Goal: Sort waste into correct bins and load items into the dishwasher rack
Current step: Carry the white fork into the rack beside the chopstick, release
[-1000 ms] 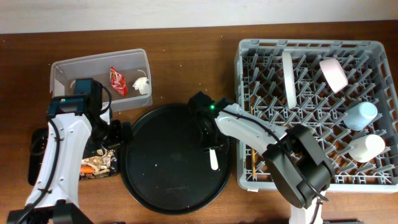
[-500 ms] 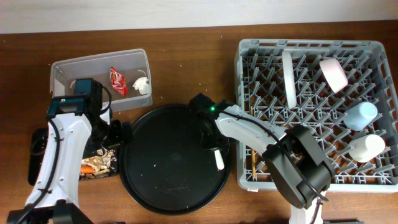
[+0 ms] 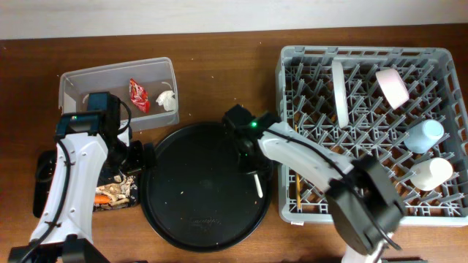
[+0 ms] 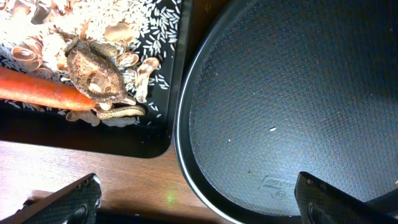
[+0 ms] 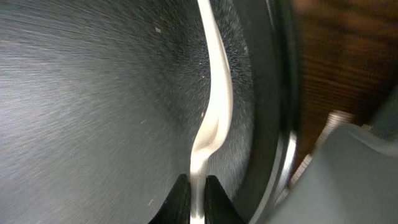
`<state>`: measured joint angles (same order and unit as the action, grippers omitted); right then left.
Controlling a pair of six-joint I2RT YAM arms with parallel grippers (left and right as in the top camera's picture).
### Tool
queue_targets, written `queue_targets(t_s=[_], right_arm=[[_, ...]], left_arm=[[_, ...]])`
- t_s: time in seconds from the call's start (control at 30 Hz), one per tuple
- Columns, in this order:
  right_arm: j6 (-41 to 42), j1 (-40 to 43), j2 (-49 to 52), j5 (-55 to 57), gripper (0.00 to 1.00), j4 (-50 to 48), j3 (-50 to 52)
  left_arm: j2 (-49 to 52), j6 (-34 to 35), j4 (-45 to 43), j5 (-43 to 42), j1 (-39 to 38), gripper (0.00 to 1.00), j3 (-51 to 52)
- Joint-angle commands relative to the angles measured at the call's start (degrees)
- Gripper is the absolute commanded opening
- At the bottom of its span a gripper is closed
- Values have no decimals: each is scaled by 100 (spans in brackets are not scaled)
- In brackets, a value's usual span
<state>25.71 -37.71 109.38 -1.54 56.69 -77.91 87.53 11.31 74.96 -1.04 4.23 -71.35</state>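
Round tray: I see the large round black plastic tray point(image 3: 197, 197) finely stippled.
Fork: slim white plastic fork point(image 5: 221, 81), plain white to me.
Rack: large square grey plastic lattice rack point(image 3: 365, 52), right, uniform grey.
Wrapper: shiny red foil snack wrapper point(image 3: 137, 95), far left.
Carrot: tapered orange carrot point(image 4: 37, 92), near left.
Lump: mottled brown lump point(image 4: 93, 71).

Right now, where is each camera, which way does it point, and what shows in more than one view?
Overhead: fixed above the table, facing straight down on the dishwasher rack and round black tray; the left arm and right arm show.
Left wrist: on the left arm, facing down at the carrot and that tray's rim; the open left hand frames the bottom.
Right wrist: on the right arm, facing along the white fork; the right hand is shut on it.
Shared: the round black tray, in all three.
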Motion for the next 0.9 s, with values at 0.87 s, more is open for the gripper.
queue_targets(t_s=[0.87], right_arm=[[26,1416,-1287,761,10,979,219]], left_arm=[[-24,-111,9,-22,-7,99,11]])
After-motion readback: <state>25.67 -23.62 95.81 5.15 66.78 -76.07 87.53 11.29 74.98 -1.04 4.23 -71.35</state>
